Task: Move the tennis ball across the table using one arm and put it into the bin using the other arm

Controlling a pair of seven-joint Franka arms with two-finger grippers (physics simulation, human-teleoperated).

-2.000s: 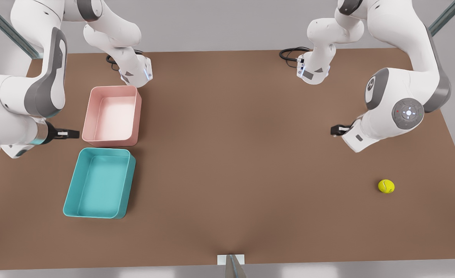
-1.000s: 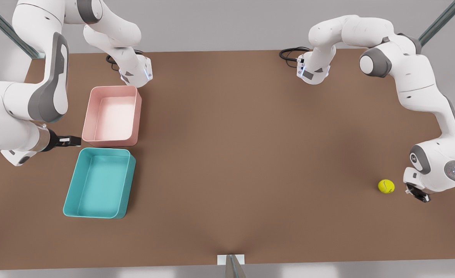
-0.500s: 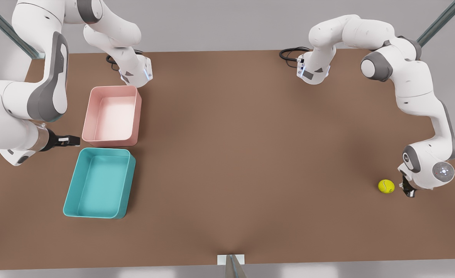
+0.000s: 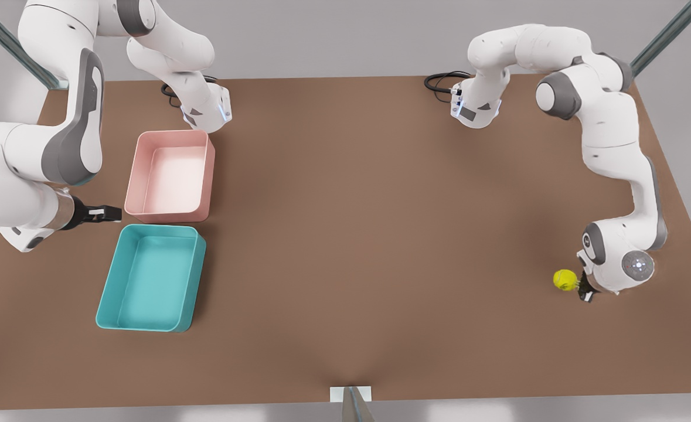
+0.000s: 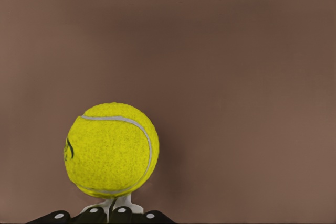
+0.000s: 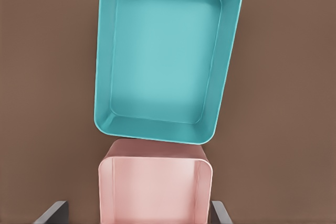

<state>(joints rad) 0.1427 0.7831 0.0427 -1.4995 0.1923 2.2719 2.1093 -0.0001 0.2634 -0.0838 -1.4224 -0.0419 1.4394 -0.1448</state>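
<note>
1. Left tool (image 4: 584, 291) low at the front view's right, wrist bent down, fingers drawn together, their tips side by side in the left wrist view.
2. Left arm arched high, elbow raised, forearm dropping steeply.
3. Right tool (image 4: 108, 214) at the front view's left, pointing sideways, fingers (image 6: 52, 212) spread wide.
4. Right arm folded, waiting.

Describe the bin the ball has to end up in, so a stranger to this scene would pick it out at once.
Start at the brown table and go to the front view's left side, where two open trays sit end to end. The bin is the nearer, larger one, just below the pink tray, with the right gripper hovering beside them. It is teal, not pink.
</note>
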